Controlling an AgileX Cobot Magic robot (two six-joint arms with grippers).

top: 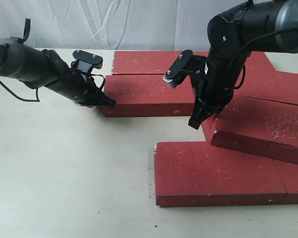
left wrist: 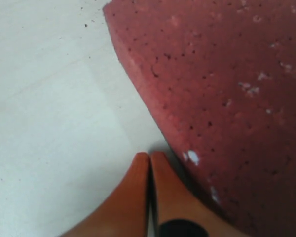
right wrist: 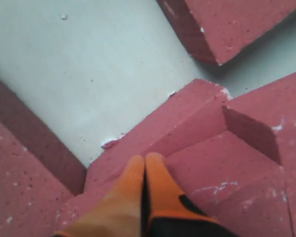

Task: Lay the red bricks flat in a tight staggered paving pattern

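Observation:
Several red bricks lie in a loose group on the pale table (top: 64,173). One long brick (top: 149,96) has its left end next to my left gripper (top: 111,103), which is shut and empty. In the left wrist view the gripper (left wrist: 149,157) has its tips on the table right beside that brick's edge (left wrist: 227,84). My right gripper (top: 194,123) is shut and empty, pointing down at the near corner of a tilted brick (top: 263,126) that rests partly on others. In the right wrist view the gripper (right wrist: 145,158) hovers over overlapping bricks (right wrist: 197,123).
A back-row brick (top: 154,62) lies behind the long one. A large front brick (top: 213,173) and its neighbour (top: 295,183) lie near the front edge. More bricks (top: 278,84) fill the right. Bare table shows between the rows (right wrist: 89,74).

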